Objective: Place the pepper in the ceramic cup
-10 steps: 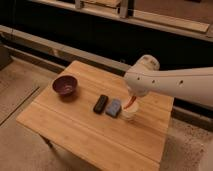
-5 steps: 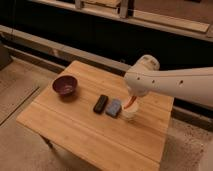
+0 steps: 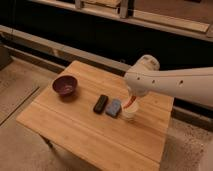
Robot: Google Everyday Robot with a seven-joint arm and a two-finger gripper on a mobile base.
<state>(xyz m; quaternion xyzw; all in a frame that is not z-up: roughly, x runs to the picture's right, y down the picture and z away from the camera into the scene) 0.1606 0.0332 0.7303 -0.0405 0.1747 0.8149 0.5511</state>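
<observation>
Hanging directly above the ceramic cup point(image 3: 129, 113) on the desk point(image 3: 75, 125), the gripper point(image 3: 131, 98) has the pepper point(image 3: 130, 102) at the cup's mouth. Delivery looks nearly finished; it is already letting go, and pulling away remains.

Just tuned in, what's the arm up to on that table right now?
The robot's pincer is directly above the ceramic cup near the right side of the wooden table, with the red-orange pepper at the cup's mouth, apparently going in. Left of the cup lie a grey-blue block and a black object; a maroon bowl sits further left.
</observation>
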